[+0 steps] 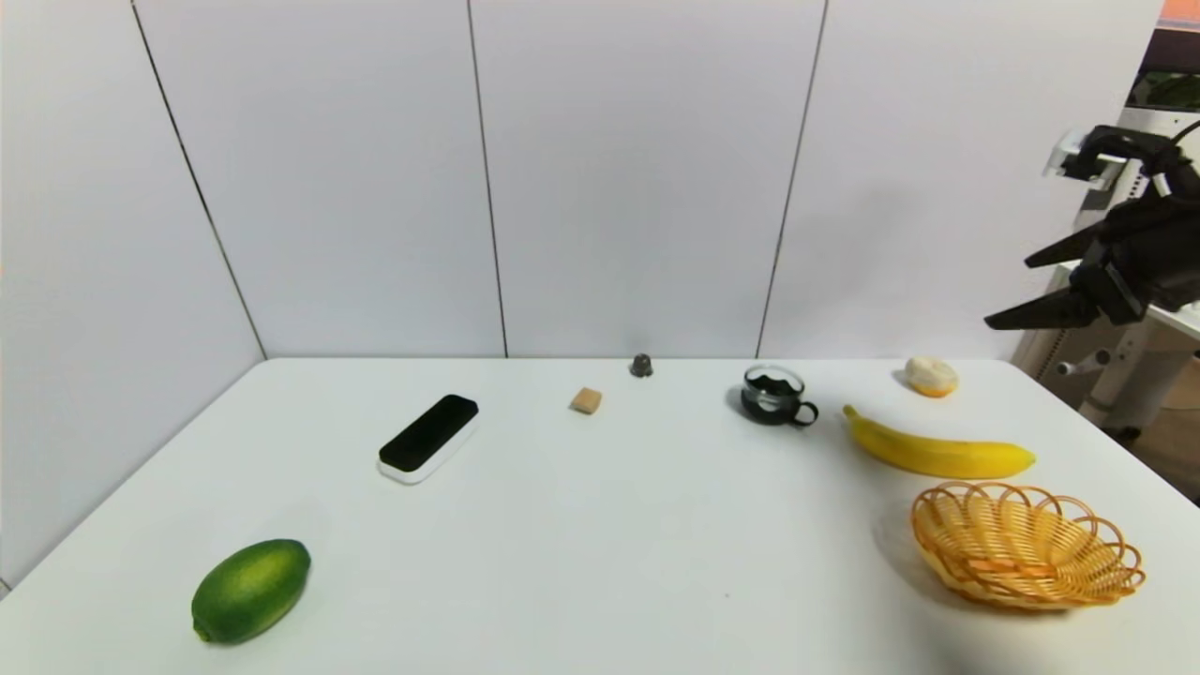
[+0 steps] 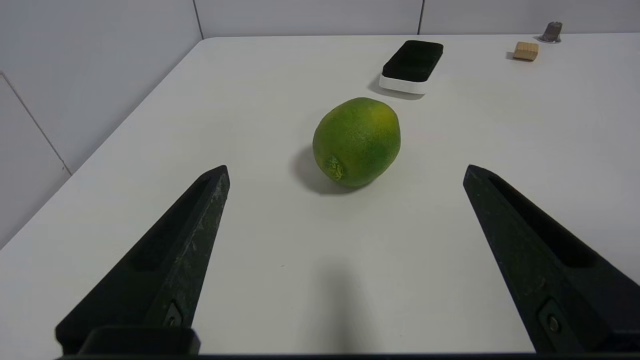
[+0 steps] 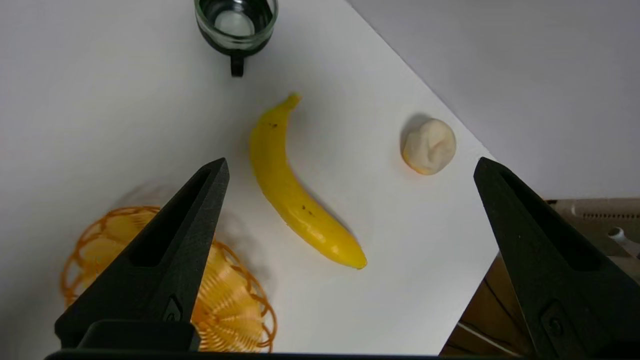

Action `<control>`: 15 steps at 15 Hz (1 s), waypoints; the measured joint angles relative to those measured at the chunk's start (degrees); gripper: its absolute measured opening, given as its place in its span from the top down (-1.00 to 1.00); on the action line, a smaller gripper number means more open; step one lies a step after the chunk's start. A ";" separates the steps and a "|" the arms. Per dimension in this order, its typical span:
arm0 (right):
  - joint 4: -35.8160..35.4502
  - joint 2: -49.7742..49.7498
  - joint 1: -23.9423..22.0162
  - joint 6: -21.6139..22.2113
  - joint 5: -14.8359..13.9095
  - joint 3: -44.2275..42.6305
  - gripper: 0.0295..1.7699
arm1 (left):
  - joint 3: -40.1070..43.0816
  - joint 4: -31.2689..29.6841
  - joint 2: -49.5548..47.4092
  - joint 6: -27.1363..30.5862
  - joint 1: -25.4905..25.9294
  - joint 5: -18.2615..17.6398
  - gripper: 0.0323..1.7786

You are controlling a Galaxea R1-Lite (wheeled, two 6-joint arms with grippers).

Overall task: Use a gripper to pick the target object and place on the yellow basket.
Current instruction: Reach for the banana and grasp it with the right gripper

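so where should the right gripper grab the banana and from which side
Probably the thick middle of the banana, coming straight down from above with the open right gripper, jaws across its narrow width. It lies flat and clear of the yellow basket and glass cup.

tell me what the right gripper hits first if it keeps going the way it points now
Probably the banana: in the right wrist view it lies on the table centred between the open jaws of the right gripper. Depth is unclear, but nothing shows in between.

One banana (image 1: 938,453), one basket (image 1: 1027,544), one lime (image 1: 250,590), one cup (image 1: 775,395), one pale lump (image 1: 931,376)
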 joint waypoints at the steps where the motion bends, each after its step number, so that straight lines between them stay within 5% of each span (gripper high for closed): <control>1: 0.39 2.18 0.00 -1.63 0.06 -1.51 -0.91 | 0.00 -0.02 0.00 0.01 0.00 0.00 -0.90; 15: 5.30 15.06 0.61 -4.61 -1.40 -2.54 -0.91 | 0.00 0.00 0.00 0.04 0.00 0.00 -0.90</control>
